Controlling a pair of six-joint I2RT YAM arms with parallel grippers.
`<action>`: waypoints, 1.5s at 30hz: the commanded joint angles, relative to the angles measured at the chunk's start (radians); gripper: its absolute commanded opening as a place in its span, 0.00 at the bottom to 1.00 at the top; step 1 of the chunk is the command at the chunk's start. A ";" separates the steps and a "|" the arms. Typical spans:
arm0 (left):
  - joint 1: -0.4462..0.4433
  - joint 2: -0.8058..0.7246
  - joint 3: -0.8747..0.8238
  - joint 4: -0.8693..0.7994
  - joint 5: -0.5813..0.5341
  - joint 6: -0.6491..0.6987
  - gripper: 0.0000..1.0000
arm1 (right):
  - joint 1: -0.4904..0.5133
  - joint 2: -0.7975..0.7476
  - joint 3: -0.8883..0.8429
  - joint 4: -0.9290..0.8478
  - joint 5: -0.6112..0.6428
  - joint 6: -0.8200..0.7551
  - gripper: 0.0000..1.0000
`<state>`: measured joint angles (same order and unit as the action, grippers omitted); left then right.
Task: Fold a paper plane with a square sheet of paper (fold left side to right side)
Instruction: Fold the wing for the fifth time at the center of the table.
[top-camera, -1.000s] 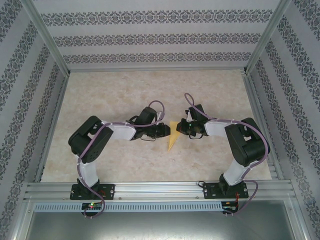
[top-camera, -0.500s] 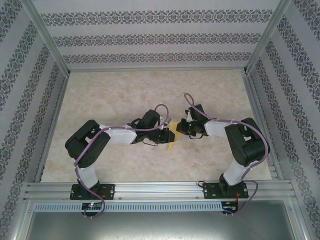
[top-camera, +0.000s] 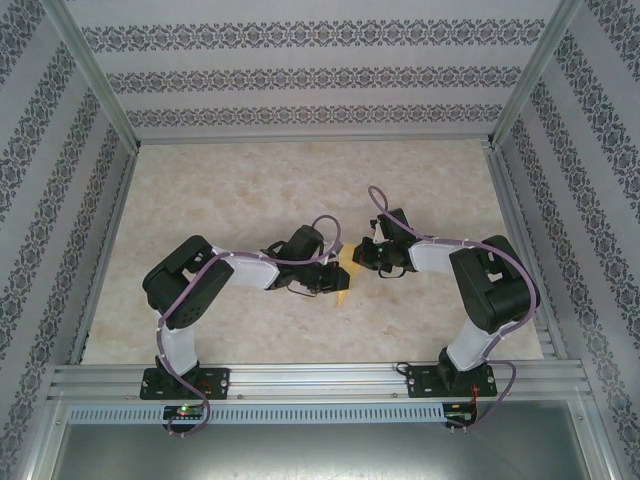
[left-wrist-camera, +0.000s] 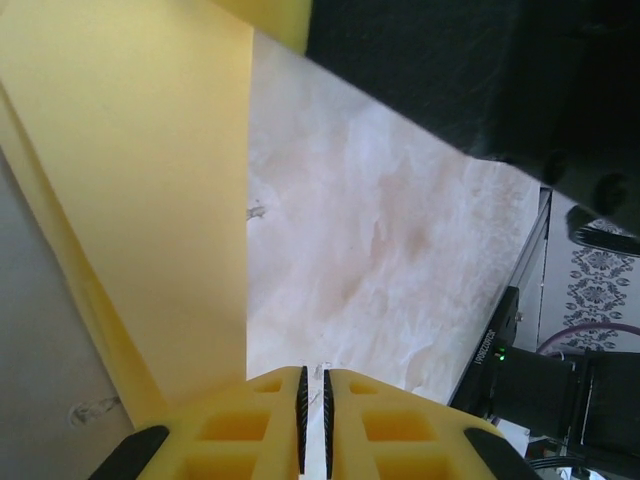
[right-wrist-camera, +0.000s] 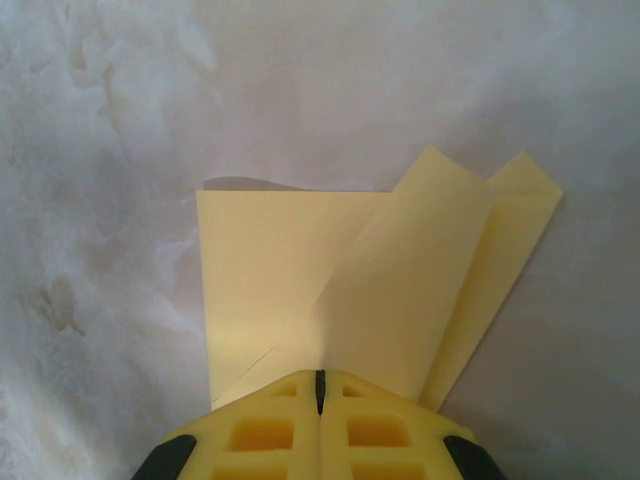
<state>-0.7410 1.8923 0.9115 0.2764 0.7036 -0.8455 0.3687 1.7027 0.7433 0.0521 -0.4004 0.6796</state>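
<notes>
Right gripper (right-wrist-camera: 319, 385), pressed together, seemingly pinches yellow paper (right-wrist-camera: 290, 290); left gripper (left-wrist-camera: 312, 410) nearly closed.

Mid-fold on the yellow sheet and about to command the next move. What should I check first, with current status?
1. Right pincer shut: ok.
2. Right pincer tip at the near edge of the square sheet of paper: ok; pressing down, cannot tell.
3. Left pincer nearly closed, thin slit, nothing seen in it: ok.
4. Left pincer gripping the sheet: cannot tell.
5. Flap lined up with the sheet's edges: not ok, it lies askew, corners poking past the far edge.
</notes>
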 joint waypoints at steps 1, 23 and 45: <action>-0.015 0.019 -0.013 0.039 0.006 -0.015 0.16 | -0.003 0.041 -0.027 -0.140 0.071 -0.025 0.00; -0.034 0.039 -0.045 -0.012 -0.052 -0.002 0.16 | -0.006 -0.023 -0.006 -0.115 0.055 -0.047 0.00; -0.063 0.056 -0.041 -0.062 -0.104 0.013 0.09 | 0.069 -0.307 -0.188 0.124 -0.015 0.010 0.00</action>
<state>-0.7700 1.9110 0.8795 0.2913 0.6300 -0.8486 0.4210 1.3689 0.5560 0.0879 -0.3962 0.6655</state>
